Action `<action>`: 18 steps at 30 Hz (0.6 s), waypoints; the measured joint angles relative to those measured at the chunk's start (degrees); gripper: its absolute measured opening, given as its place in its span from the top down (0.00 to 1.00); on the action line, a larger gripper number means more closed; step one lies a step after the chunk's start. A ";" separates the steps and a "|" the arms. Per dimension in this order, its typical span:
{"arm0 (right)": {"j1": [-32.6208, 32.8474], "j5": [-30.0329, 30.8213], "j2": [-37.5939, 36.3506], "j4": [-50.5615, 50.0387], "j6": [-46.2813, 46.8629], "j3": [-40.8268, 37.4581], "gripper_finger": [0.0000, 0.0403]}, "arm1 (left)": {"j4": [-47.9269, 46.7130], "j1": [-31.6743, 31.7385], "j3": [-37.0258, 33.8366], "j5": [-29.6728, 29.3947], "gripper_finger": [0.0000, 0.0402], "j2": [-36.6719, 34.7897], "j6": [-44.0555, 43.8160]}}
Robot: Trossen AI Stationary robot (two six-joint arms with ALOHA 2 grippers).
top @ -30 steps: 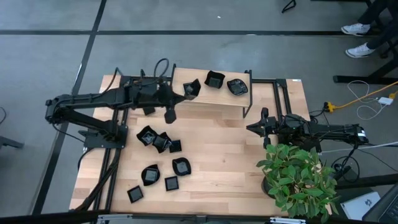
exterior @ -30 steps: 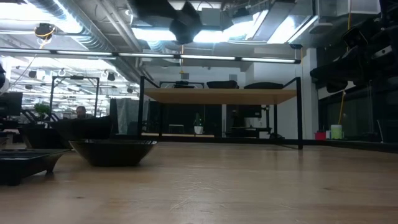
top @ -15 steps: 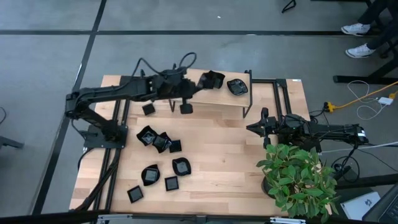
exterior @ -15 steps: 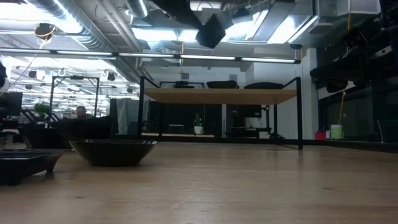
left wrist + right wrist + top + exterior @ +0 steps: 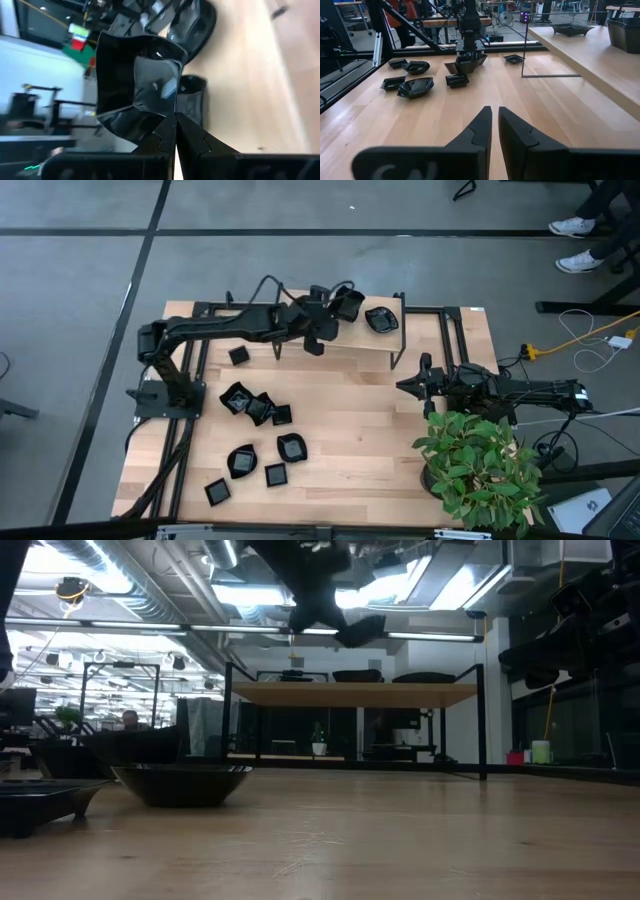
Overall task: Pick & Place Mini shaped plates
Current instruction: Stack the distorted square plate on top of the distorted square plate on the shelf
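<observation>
Room: grey concrete floor surrounded a pale wooden table (image 5: pixel 350 430); the low view looked across it into a workshop with bright ceiling lights.
Writing: no label or brand could be read; the left wrist view showed a red and green box far off, its text too small to tell.
Shelf: a raised wooden shelf (image 5: pixel 350 338) on a black frame stood at the table's far edge.
Left gripper: the left gripper (image 5: pixel 335 313) hung above the shelf, fingers pinched together on the rim of one square plate (image 5: pixel 137 82).
Held plate: the left wrist view showed it glossy black with a greyish centre, tilted on edge; the low view showed it as a dark slab (image 5: pixel 360 630) above the shelf.
Plates on shelf: a rounded plate (image 5: pixel 381 319) lay on the shelf just beside the gripper; the wrist view showed another dark dish (image 5: pixel 192 27) behind the held one.
Plates on table: a loose cluster (image 5: pixel 255 405) lay on the left half, with more nearer the front (image 5: pixel 262 465).
Right gripper: the right gripper (image 5: pixel 408 386) waited over the table's right side, fingers (image 5: pixel 475 131) narrowly apart, holding nothing.
Plant: a leafy green plant (image 5: pixel 480 465) stood at the right front corner.
</observation>
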 joint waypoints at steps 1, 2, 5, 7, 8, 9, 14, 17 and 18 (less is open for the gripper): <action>0.02 0.00 -0.01 0.00 0.01 0.00 0.92 | 0.94 -0.06 0.00 -1.49 0.99 0.69 1.09; 0.01 -0.02 0.01 0.00 -0.01 0.00 0.92 | 2.11 -0.11 0.00 -2.67 1.00 1.25 2.00; 0.00 -0.02 0.01 0.00 0.01 0.00 0.92 | 3.86 -0.11 0.04 -3.70 1.00 2.45 3.50; 0.00 0.00 -0.01 0.00 0.01 0.00 0.92 | 3.82 -0.12 0.03 -3.17 0.99 2.82 3.44; 0.00 0.00 0.01 0.00 0.01 0.00 0.92 | 3.93 -0.13 0.04 -3.08 0.99 3.01 3.07; 0.00 0.00 -0.01 0.00 -0.01 0.00 0.92 | 3.80 0.01 0.04 -3.07 0.99 3.09 2.54; 0.01 -0.01 -0.01 0.00 0.01 0.00 0.92 | 3.77 1.32 0.04 -2.24 0.99 3.15 -0.87; 0.01 -0.01 0.01 0.00 0.01 0.00 0.92 | 3.75 1.98 0.04 -1.74 0.99 3.15 -2.61; 0.02 0.00 -0.01 0.00 0.01 0.00 0.92 | 3.63 2.23 0.04 -1.67 1.00 3.15 -3.12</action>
